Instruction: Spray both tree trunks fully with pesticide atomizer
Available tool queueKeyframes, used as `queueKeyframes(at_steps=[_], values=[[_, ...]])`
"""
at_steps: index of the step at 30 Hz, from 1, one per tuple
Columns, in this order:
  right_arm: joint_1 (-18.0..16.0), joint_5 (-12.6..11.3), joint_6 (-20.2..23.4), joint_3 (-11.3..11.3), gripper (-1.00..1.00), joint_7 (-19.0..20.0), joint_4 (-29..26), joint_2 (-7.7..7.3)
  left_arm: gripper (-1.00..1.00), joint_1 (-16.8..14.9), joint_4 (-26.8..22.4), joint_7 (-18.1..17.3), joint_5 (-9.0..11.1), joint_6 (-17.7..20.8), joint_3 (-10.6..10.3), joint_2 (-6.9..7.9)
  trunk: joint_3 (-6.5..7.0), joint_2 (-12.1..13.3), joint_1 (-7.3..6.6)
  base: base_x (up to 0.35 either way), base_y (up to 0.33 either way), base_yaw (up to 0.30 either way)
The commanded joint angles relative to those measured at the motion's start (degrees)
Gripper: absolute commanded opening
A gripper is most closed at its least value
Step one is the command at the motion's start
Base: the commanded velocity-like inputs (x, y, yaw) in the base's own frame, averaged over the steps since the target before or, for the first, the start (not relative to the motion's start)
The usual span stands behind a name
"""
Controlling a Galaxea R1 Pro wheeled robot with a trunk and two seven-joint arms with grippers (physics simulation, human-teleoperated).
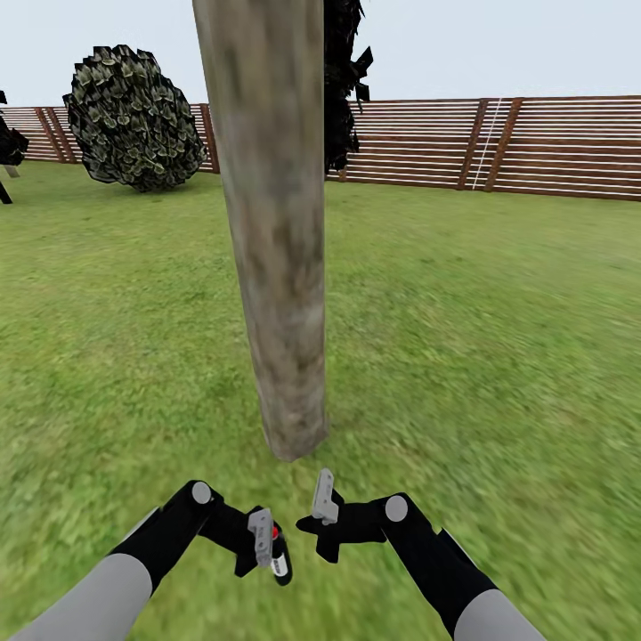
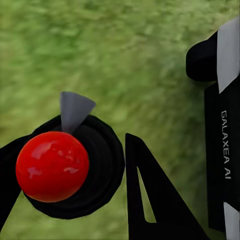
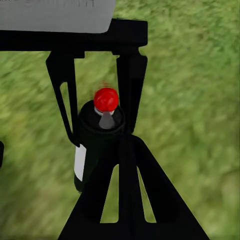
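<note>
Behind tree trunk (image 1: pixel 271 223): bush (image 1: pixel 133 116), fence (image 1: pixel 499 142).

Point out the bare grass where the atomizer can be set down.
Open lawn lies between the tree trunk and the fence, and again between trunk and bush. It is crowded at the trunk's foot, where the left gripper, holding the atomizer, nearly meets the right gripper.

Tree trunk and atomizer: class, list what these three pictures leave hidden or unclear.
- Tree trunk, head view: top cut off by the picture's edge, crown unseen; far side hidden; no white specks can be made out.
- Atomizer, head view: body largely hidden by the left tool.
- Atomizer label, right wrist view: too blurred to read.
</note>
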Motion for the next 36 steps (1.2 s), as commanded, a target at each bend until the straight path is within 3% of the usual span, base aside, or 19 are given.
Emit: queueKeyframes(at_steps=[1, 16, 36], values=[[-0.02, 0.52, -0.25, -0.05, -1.00, 0.13, -0.07, 0.02, -1.00, -0.02, -0.08, -0.05, -0.14, -0.28, -0.16, -0.09, -0.05, -0.02, -0.01, 0.000, 0.000, 0.000], [-0.02, 0.52, -0.25, -0.05, -1.00, 0.13, -0.08, 0.02, -1.00, -0.16, -0.16, -0.05, 2.00, -0.36, -0.17, -0.77, -0.05, -0.02, -0.01, 0.000, 0.000, 0.000], [-0.02, 0.52, -0.25, -0.05, -1.00, 0.13, -0.08, 0.02, -1.00, -0.38, -0.17, -2.07, 2.17, -0.55, -0.16, -1.17, -0.05, -0.02, -0.01, 0.000, 0.000, 0.000]])
